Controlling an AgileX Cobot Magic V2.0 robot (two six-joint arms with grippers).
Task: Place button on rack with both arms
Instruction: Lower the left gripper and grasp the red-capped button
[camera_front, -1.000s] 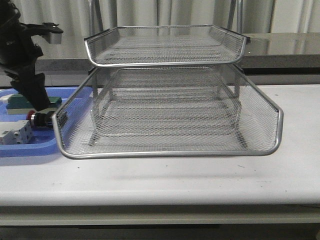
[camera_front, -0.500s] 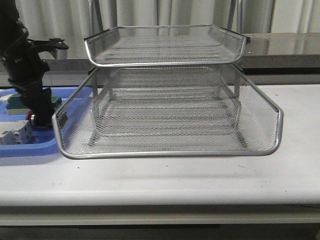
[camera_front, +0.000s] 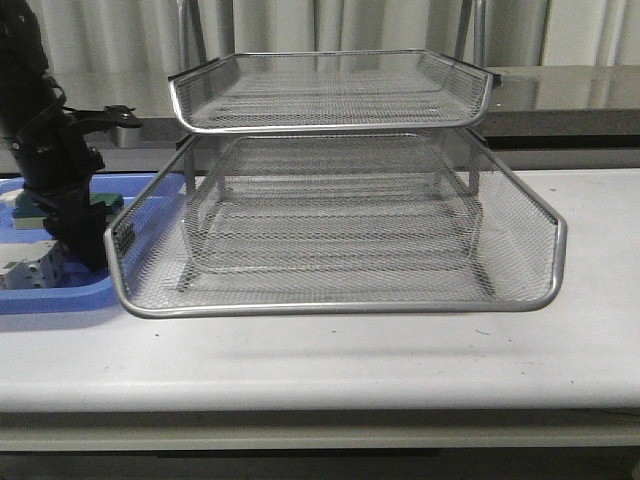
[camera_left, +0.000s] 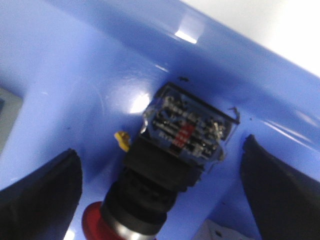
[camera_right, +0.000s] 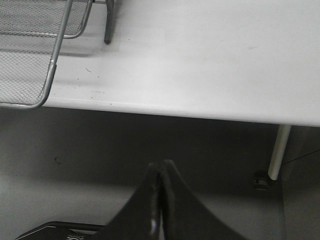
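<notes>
The button (camera_left: 167, 165), with red cap, black body and labelled rear block, lies on its side on the blue tray (camera_left: 75, 75). My left gripper (camera_left: 160, 160) is open, with one black finger on each side of the button and neither touching it. In the front view the left gripper (camera_front: 80, 250) is down in the tray just left of the rack (camera_front: 340, 308) and hides the button. The silver mesh rack stands mid-table. My right gripper (camera_right: 161, 167) is shut and empty, held high out past the table's front edge; a rack corner (camera_right: 30, 65) shows in its view.
The blue tray (camera_front: 50, 297) at the left also holds a white circuit breaker (camera_front: 25, 268) and a green block (camera_front: 102, 200). The rack's lower tier rim is close to the left gripper. The white table (camera_right: 200, 60) has a leg (camera_right: 277, 150) at the right.
My left arm has come down and a little to the right over the button, which showed at the tray's edge before and is now hidden behind the gripper in the front view.
</notes>
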